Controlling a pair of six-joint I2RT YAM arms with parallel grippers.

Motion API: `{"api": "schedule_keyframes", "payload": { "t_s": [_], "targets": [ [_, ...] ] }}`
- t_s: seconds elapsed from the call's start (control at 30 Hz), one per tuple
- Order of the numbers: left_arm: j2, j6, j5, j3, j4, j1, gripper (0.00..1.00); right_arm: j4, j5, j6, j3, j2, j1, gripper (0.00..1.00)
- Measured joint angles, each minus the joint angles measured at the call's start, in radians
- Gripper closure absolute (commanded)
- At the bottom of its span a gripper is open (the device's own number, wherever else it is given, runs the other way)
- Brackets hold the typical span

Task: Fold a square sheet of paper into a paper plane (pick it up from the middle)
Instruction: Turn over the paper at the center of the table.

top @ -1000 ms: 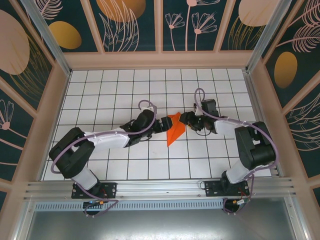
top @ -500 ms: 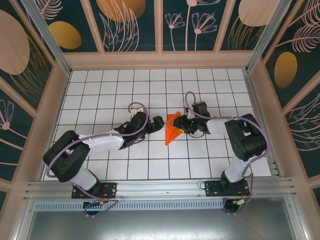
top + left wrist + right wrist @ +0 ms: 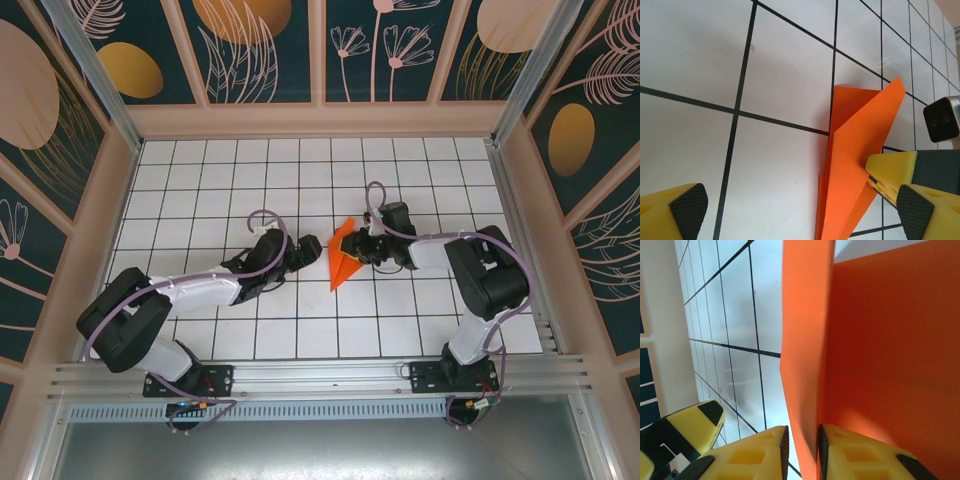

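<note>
The paper [image 3: 343,256] is lying near the middle of the overhead view, on the white tiled table [image 3: 200,180]. It is not a flat square now. It is folded into a narrow pointed shape, with the sharp tip pointing toward the bottom of the frame. In the left wrist view the paper [image 3: 857,165] is sitting right of center, and one flap is standing up off the tiles.

Here is what is changing. A second ago my left gripper [image 3: 308,252] was touching the paper's left edge. Now it is sitting just left of the paper, not touching it, with its jaws spread wide. In its own view the left gripper [image 3: 800,205] is showing table and the orange paper between its fingers.

My right gripper [image 3: 364,248] is doing the opposite. A second ago it was waiting beside the paper on the right with its jaws wider. Now it is right on the paper's right side and closing. In the right wrist view the right gripper [image 3: 802,450] is at the bottom of the frame, and the orange paper [image 3: 880,340] is running straight between its two yellow fingers [image 3: 855,452]. I am reading that as the start of a pinch on the paper.

So I think my right gripper is taking hold of the paper. The plane is looking part done, and more folding is coming.
</note>
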Motion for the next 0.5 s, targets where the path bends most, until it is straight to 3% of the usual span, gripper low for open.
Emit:
{"api": "schedule_keyframes", "payload": {
  "t_s": [0.13, 0.33, 0.5],
  "targets": [
    [-0.047, -0.035, 0.026, -0.051, 0.045, 0.008, 0.01, 0.024, 0.000, 0.005, 0.000, 0.027, 0.005, 0.78],
    [-0.087, -0.072, 0.090, -0.105, 0.102, 0.019, 0.02, 0.043, 0.002, 0.014, 0.000, 0.055, 0.013, 0.94],
    [-0.116, -0.093, 0.166, -0.140, 0.148, 0.033, 0.02, 0.048, 0.003, 0.027, -0.002, 0.013, 0.013, 0.97]
  ]
}}
